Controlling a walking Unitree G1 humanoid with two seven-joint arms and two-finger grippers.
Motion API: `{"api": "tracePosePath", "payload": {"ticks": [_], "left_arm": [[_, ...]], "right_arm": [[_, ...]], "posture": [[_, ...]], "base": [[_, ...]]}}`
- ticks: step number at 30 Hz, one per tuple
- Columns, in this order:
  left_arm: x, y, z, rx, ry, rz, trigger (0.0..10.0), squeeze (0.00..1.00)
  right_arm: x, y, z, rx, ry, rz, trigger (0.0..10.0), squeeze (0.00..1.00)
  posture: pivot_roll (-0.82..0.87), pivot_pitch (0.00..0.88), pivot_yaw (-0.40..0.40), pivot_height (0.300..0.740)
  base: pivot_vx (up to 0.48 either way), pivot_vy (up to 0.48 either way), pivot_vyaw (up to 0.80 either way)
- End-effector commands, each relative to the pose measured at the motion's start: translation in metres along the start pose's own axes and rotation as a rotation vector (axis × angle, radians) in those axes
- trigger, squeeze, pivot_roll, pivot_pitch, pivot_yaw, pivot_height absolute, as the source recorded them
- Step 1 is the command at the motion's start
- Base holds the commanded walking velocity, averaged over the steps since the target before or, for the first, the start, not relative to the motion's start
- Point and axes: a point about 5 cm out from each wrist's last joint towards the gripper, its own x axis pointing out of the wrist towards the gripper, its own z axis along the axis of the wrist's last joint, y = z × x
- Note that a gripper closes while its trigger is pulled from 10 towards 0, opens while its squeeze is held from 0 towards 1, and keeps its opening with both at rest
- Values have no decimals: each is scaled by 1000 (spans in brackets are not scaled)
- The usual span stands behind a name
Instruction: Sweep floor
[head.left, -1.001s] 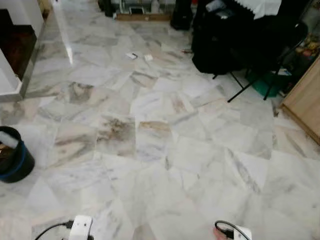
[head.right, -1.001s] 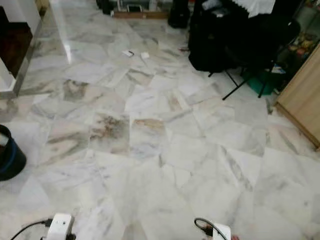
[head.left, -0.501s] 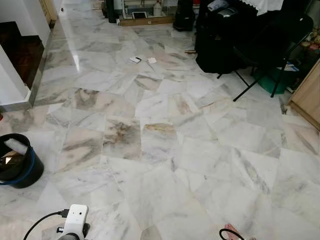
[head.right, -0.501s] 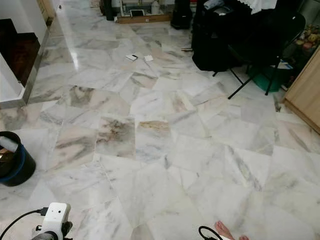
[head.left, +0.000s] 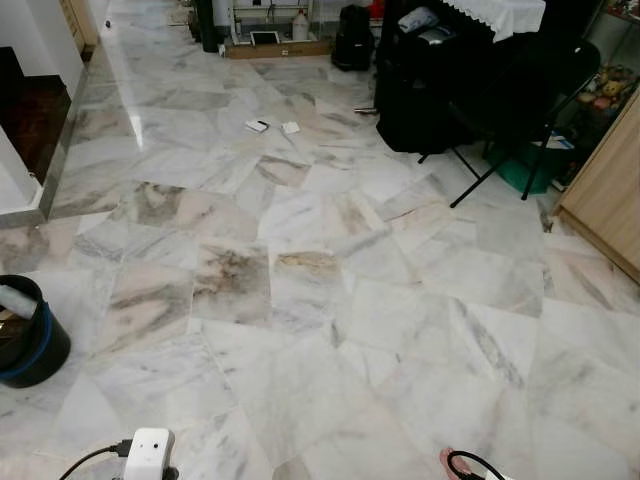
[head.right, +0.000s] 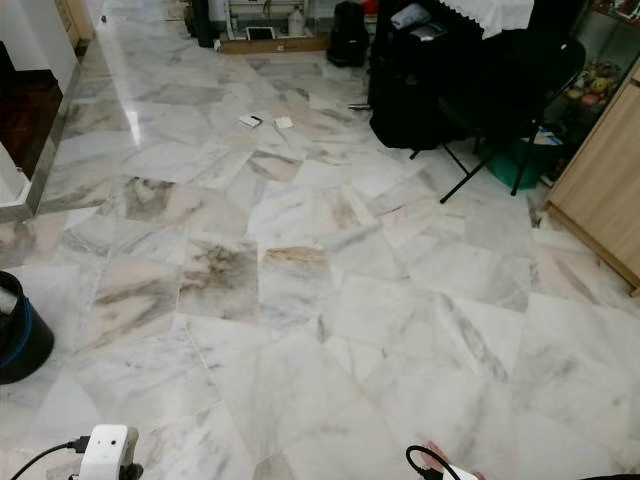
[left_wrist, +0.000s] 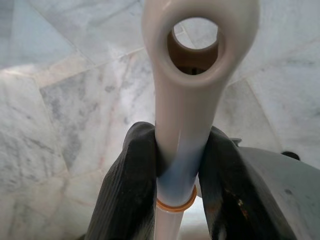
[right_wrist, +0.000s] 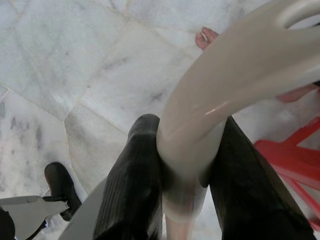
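Note:
My left gripper (left_wrist: 180, 150) is shut on a cream broom handle (left_wrist: 187, 115) that ends in a hanging hole and carries an orange ring. My right gripper (right_wrist: 187, 145) is shut on a second cream handle (right_wrist: 225, 85), which curves; a red plastic piece (right_wrist: 285, 160) lies beneath it. The white wrist camera (head.left: 148, 455) of the left arm sits at the bottom edge of the left eye view. Two small scraps of litter (head.left: 257, 126) (head.left: 291, 127) lie far ahead on the marble floor (head.left: 320, 300).
A black bucket with a blue band (head.left: 25, 340) stands on the left. Black bags (head.left: 420, 90), a folding chair (head.left: 520, 110) and a wooden cabinet (head.left: 605, 200) crowd the right. A step edge (head.left: 40, 200) rises at left. A person's toes (right_wrist: 206, 37) are near my right gripper.
The whole picture has swayed and tilted, so the camera moved. Both grippers keep their hold, and the litter and bucket lie where they were.

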Motion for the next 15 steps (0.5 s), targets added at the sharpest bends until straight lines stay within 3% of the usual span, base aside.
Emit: {"api": "tracePosePath", "payload": {"ticks": [1,15], "left_arm": [[-1,0,-5,-57,17,3,10000,0],[1,2,5,-58,-6,2,10000,0]], "right_arm": [[2,1,11,-10,-41,8,10000,0],[2,7,8,-5,-33,17,10000,0]], "posture": [[199,10,-107,740],[188,45,-103,740]], "base": [[424,0,0],[469,0,0]]}}
